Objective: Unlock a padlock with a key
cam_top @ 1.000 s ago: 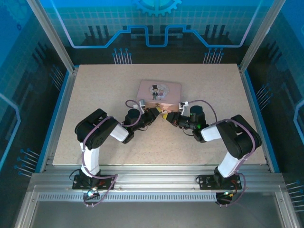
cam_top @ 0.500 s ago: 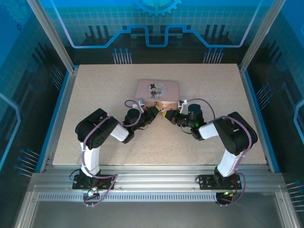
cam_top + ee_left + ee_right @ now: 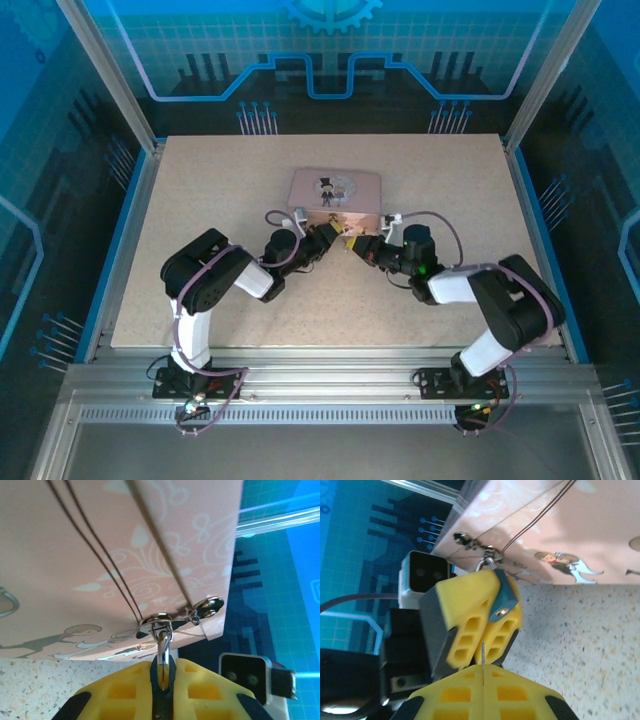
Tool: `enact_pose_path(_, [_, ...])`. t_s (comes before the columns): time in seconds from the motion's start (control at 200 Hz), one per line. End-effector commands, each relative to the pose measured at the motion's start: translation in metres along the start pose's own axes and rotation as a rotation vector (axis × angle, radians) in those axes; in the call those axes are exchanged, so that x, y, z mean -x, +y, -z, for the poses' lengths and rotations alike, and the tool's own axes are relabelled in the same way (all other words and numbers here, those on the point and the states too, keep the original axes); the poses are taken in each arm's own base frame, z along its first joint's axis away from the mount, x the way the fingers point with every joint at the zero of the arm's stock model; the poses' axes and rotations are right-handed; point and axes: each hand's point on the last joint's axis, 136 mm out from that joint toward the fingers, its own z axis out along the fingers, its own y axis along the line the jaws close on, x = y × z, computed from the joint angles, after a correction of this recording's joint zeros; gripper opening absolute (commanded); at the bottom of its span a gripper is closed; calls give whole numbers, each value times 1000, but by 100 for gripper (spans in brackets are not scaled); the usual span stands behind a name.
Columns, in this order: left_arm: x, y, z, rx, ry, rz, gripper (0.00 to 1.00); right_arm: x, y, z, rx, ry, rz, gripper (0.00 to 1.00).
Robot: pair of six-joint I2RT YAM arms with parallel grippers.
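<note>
holds the padlock (image 3: 502, 599) in the left gripper (image 3: 163, 674), yellow fingers pinched on its teal body, shackle hooked through the clasp ring on the front of the pink tin (image 3: 335, 188). grips the key (image 3: 483, 654) in the right gripper (image 3: 483, 674), fingers pressed together on it, thin tip pointing up, just below the padlock.

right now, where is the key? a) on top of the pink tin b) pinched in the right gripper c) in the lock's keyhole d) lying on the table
b: the key sticks out of the shut right gripper, its tip short of the padlock.
</note>
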Motion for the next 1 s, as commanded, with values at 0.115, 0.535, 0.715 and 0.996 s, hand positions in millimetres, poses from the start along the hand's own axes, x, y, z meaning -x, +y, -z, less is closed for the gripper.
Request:
enact_pose_path(0.115, [5, -34, -4, -130, -20, -22, 7, -21, -6, 15, -45, -32, -80, 0])
enact_pose_path(0.535, [-7, -36, -8, -140, 17, -10, 7, -8, -1, -18, 48, -82, -125, 0])
enact_pose_path(0.715, [-8, -36, -7, -140, 18, -11, 7, 2, 2, -18, 60, -109, -120, 0])
enact_pose_path(0.996, [-8, -36, -7, -141, 20, -6, 7, 6, -3, -15, 49, -129, -129, 0])
